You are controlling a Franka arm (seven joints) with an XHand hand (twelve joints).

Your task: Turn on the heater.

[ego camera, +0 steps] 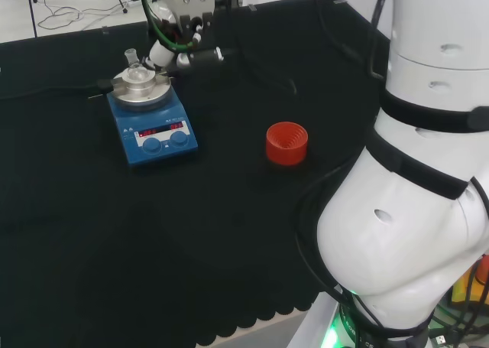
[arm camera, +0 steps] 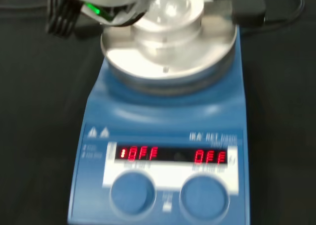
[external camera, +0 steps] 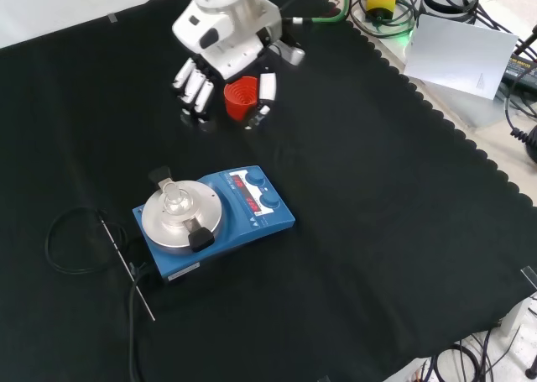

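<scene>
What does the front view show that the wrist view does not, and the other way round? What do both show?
Front view, not wrist view: the red ring on the cloth, seen next to the hand, and a thin probe with its cable left of the heater.
Wrist view, not front view: a green light on a blurred part near the plate.
Both: the blue heater, its round metal plate, the flask on it, two lit red displays and two knobs.

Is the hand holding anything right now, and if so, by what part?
Nothing is held. In the front view the black and white hand hangs above the black cloth with relaxed fingers, apart from the blue heater with its round metal plate; the red ribbed ring shows between its fingers.
</scene>
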